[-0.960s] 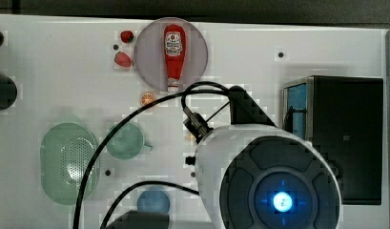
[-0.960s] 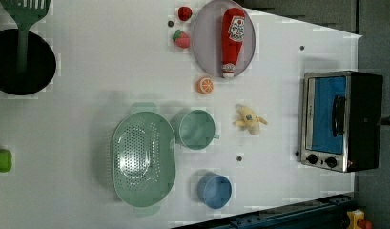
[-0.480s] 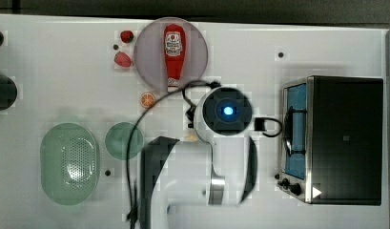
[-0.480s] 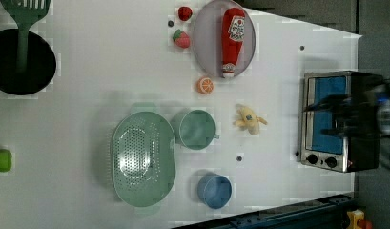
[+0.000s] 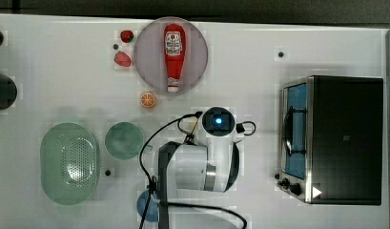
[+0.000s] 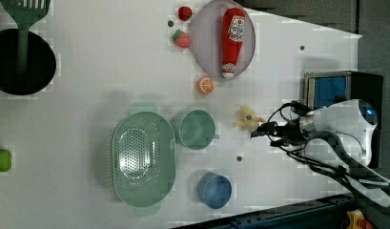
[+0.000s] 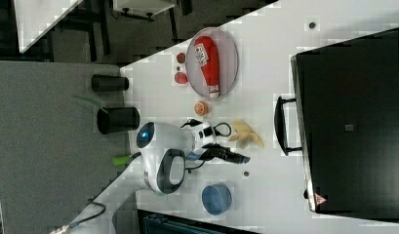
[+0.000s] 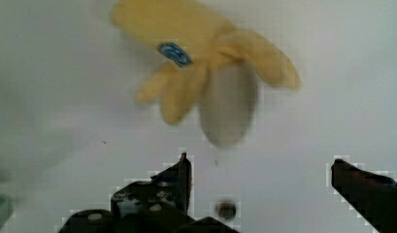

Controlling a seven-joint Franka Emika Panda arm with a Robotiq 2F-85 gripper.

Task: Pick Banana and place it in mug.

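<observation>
The banana [image 6: 246,118] is a yellow peeled plush toy lying on the white table, between the green mug [image 6: 196,129] and the toaster oven. It also appears in the right view [image 7: 246,134] and close up in the wrist view [image 8: 206,73]. My gripper [image 6: 264,134] hovers right beside the banana, on the left view's right, and it is open. The wrist view has the gripper [image 8: 261,165] with its black fingertips [image 8: 181,170] spread wide and nothing between them; the banana lies just beyond them. In the top view my arm [image 5: 216,143] covers the banana, and the mug [image 5: 123,140] stands at the top view's left of it.
A green colander [image 5: 68,162] sits beside the mug, and a blue cup [image 6: 214,190] stands near the table's edge. The toaster oven [image 5: 340,138] stands close to my arm. A plate [image 5: 147,57] holds a ketchup bottle [image 5: 173,55], with an orange slice [image 5: 147,99] near it.
My arm has come down toward the table's middle, over the banana. It entered the left view from the right. The fingers stayed open.
</observation>
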